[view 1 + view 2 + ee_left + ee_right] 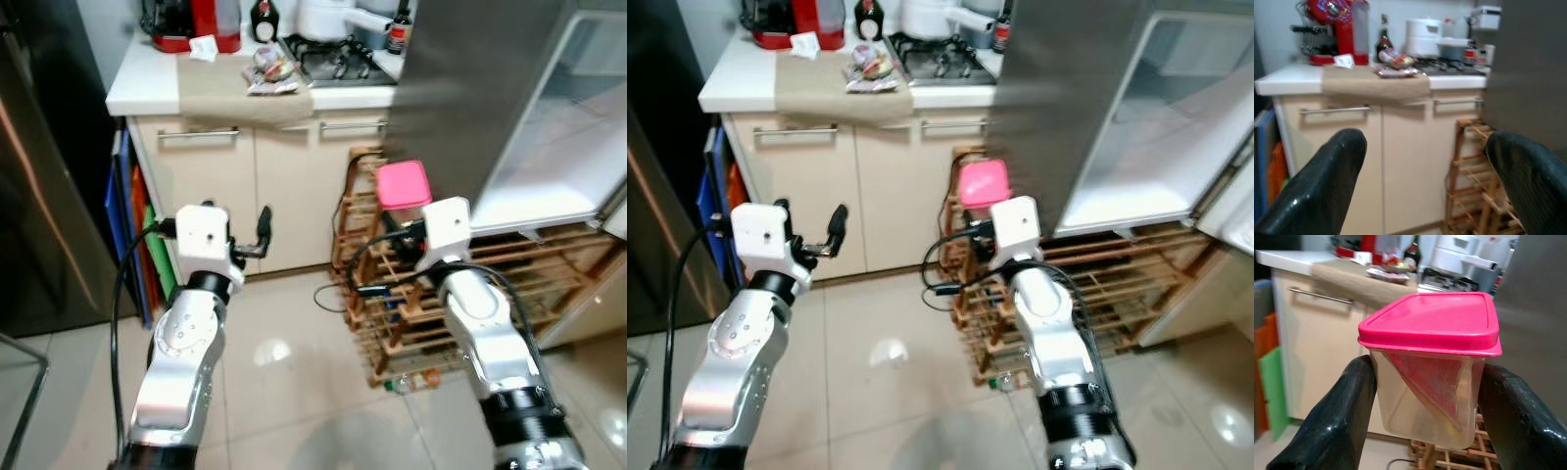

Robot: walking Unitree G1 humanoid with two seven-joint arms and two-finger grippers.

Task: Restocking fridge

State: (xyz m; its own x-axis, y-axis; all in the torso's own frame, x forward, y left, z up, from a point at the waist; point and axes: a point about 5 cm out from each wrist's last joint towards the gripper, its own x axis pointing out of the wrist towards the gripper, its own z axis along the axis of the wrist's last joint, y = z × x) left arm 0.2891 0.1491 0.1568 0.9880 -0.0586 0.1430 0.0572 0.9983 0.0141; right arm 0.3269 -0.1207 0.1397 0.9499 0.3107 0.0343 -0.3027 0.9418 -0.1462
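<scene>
Kitchen cabinets point(245, 186) with a white worktop point(147, 83) stand ahead, and the fridge door point(470, 88) is swung wide at the right, so that the pale inside of the fridge point(558, 147) is visible. Below it, on the tiled floor point(284, 392), stands a wooden rack point(460, 294).

The right pincer point(1420, 396) is pinching a clear container with a pink lid point(1432, 362). Its two black fingers point(1334, 416) press on opposite walls of the box, below the lid. The container is upright, held in the air in front of the wooden rack and near the side wall of the fridge, not yet inside the fridge. Something red lies inside it.

The left pincer point(257, 235) is spread and empty, raised toward the cabinets.

I judge the step in hand to be carrying the container to a fridge shelf. To do it well, the robot should first turn toward the open compartment, because the fridge's side wall is between the box and the shelf. The box should stay level, and the grip should not loosen until the bottom rests flat on the shelf. The left arm should keep away from the door.
</scene>
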